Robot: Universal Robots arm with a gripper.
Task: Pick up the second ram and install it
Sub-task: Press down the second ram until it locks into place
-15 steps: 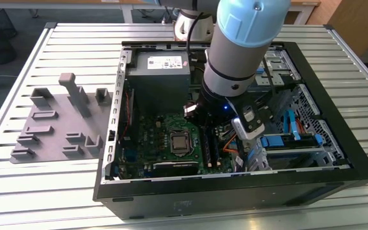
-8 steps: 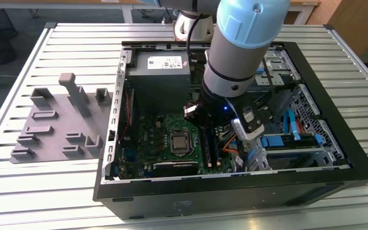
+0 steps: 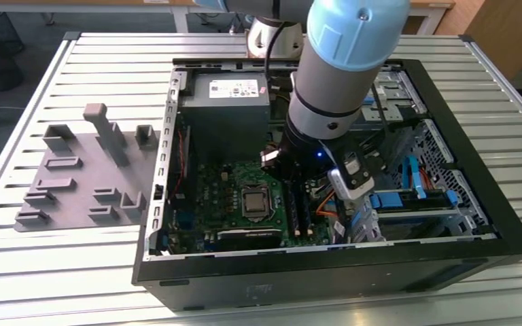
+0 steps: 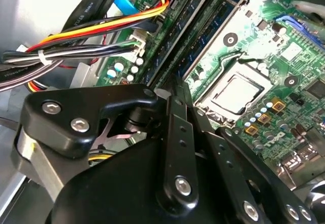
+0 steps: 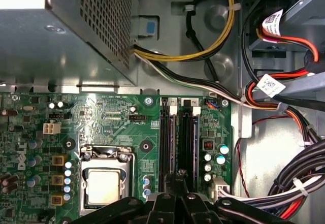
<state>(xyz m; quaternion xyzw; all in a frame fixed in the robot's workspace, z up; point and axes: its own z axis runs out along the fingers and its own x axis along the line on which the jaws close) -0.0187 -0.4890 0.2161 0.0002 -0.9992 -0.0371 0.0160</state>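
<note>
On the exterior view's left, a grey holder tray (image 3: pixel 79 183) lay on the slatted surface (image 3: pixel 62 272), well apart from the memory slots (image 3: pixel 299 214) and outside the open computer case (image 3: pixel 334 265). Inside the case, the processor socket (image 3: pixel 255 202) sat just beside the slots on that same side. The slots ran as long black lanes, and the arm stood directly over them with the gripper (image 5: pixel 179 179) centred between the two pairs in the first wrist view, its closing line set across their length. Its jaws were pressed almost together, leaving at most a sliver. The second ram could not be told apart from the dark slots; judging by that narrow pinch, it probably sat edge-on under the gripper, long axis along the slots, either held or already seated. Beyond the slots, bundled cables (image 5: pixel 284 183) crowded the case's far side.
</note>
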